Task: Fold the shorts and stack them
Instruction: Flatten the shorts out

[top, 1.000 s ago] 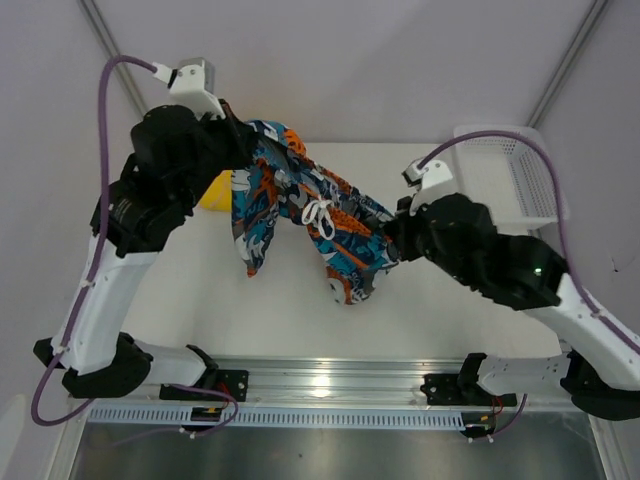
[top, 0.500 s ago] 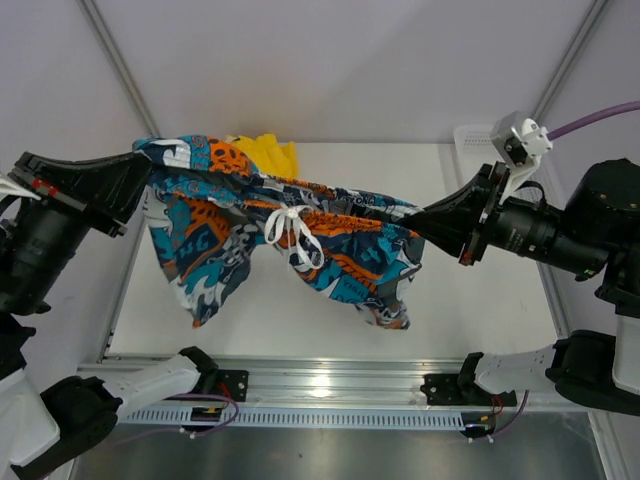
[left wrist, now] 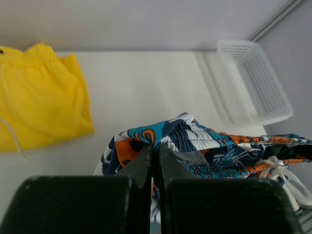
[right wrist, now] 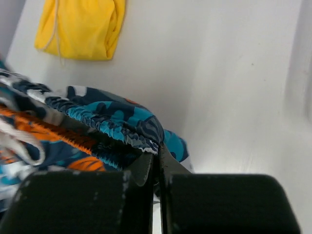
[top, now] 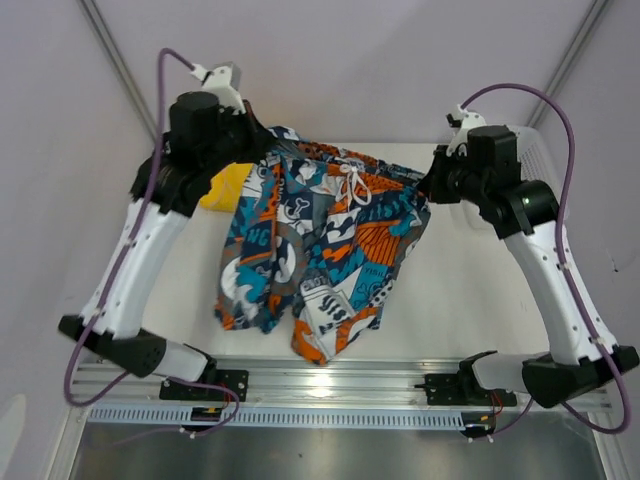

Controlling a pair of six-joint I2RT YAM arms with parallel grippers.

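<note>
The left fingers [left wrist: 151, 158] are pinching shut on one waistband corner of the printed shorts [top: 320, 240], and the right fingers [right wrist: 153, 163] are clamping the other. The waistband is stretching between them, legs pointing toward the near edge of a white bench [top: 480, 290] walled in pale grey. A second pair, the yellow shorts [left wrist: 39, 102], is lying far left, partly behind the left arm [top: 150, 240]. One white basket [left wrist: 253, 83] is sitting far right.

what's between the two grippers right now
The printed shorts, their waistband with the white drawstring spanning from the left gripper to the right gripper. The top external view shows it.
</note>
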